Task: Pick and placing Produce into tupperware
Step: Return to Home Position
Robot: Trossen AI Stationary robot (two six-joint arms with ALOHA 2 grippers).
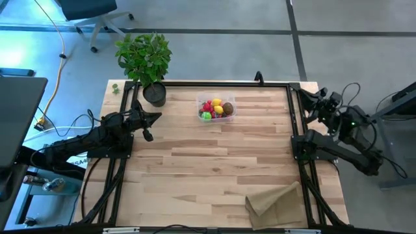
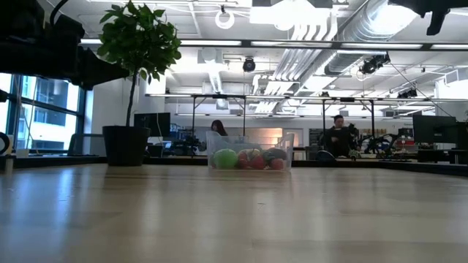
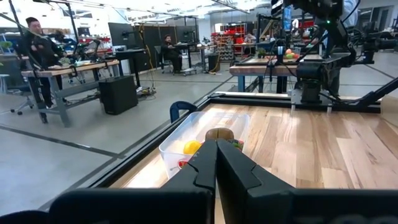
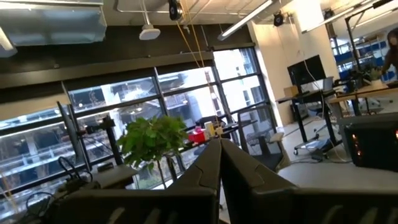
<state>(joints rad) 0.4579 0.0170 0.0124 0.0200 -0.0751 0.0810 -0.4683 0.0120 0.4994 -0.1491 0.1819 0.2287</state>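
Note:
The clear tupperware [image 1: 216,108] stands on the wooden table [image 1: 214,169] near its far edge. The produce lies inside it: yellow lemons [image 1: 217,103], a green lime [image 1: 206,116], red berries [image 1: 207,106] and a brown kiwi [image 3: 219,133]. The low view shows the tupperware [image 2: 250,155] with the lime [image 2: 225,158] at one end. My left gripper [image 1: 156,116] is shut and empty at the table's left edge, pointing level toward the tupperware [image 3: 205,134]. My right gripper [image 1: 304,93] is shut and empty above the far right corner, raised off the table.
A leafy potted plant [image 1: 146,62] stands at the far left corner. A tan paper bag [image 1: 273,198] lies at the near right. The black frame rails [image 1: 296,117] run along the table's sides. Bare wood lies between the bag and the tupperware.

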